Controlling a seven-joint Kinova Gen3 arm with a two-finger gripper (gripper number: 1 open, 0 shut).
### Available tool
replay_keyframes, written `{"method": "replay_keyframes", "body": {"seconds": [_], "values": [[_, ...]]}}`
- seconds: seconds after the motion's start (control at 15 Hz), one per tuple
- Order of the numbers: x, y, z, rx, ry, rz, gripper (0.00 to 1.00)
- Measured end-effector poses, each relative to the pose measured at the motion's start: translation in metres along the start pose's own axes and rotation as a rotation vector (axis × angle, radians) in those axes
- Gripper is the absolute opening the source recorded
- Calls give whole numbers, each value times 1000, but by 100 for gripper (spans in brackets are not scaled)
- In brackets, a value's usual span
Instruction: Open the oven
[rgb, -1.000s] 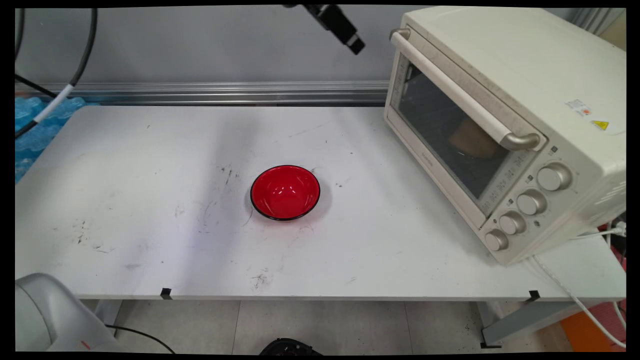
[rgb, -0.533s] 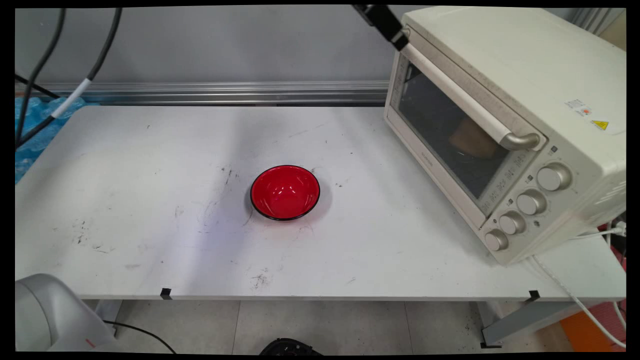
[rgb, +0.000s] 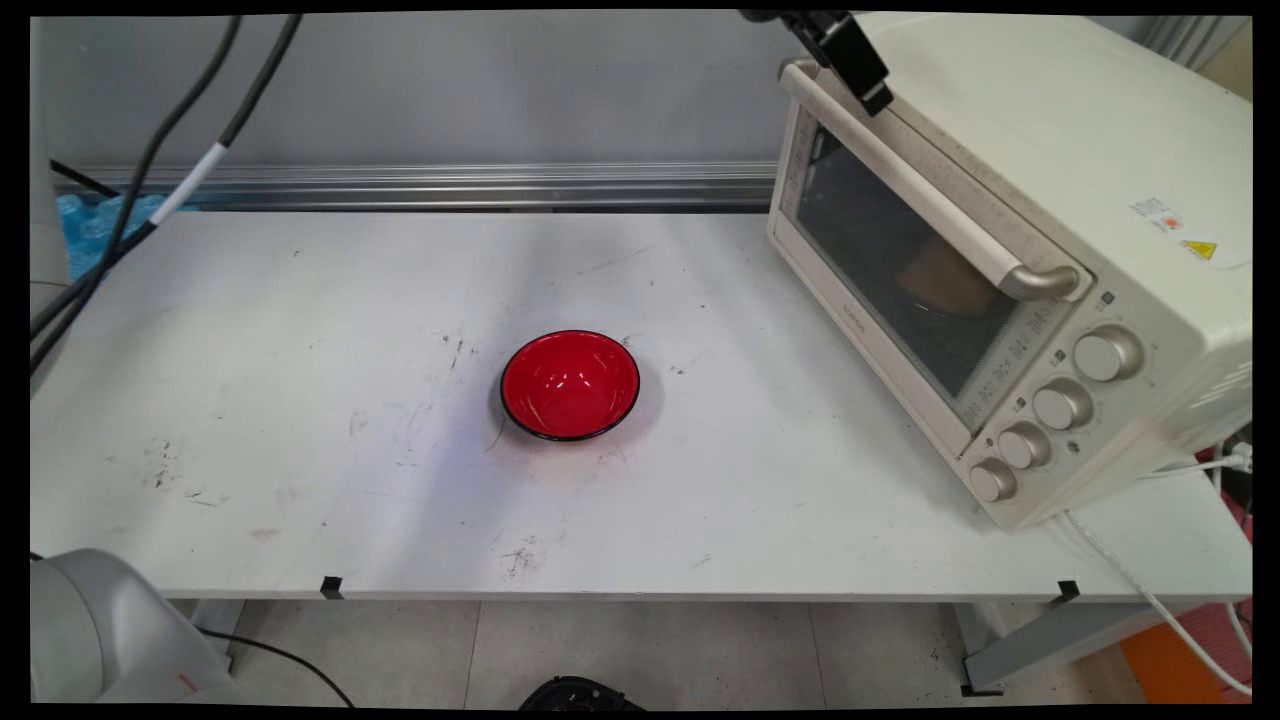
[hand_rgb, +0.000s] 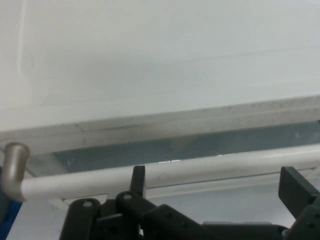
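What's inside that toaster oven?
Through the toaster oven's dark glass door, a brownish rounded shape shows. What it is cannot be told; the rest of the inside is hidden.

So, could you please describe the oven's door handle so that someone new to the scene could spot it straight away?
Find the cream toaster oven at the table's right end. Along the top of its dark glass door runs the handle, a long pale bar with metal ends. Unlike the round knobs beside the door, it is straight, and the gripper hangs just above its far end.
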Motion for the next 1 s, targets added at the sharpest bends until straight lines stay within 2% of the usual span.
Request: {"method": "replay_keyframes", "body": {"seconds": [0.13, 0.2, 1.0], "values": [[6, 1, 10, 5, -9, -1, 100], [9, 2, 16, 8, -13, -1, 0], [25, 7, 60, 24, -75, -39, 0]]}}
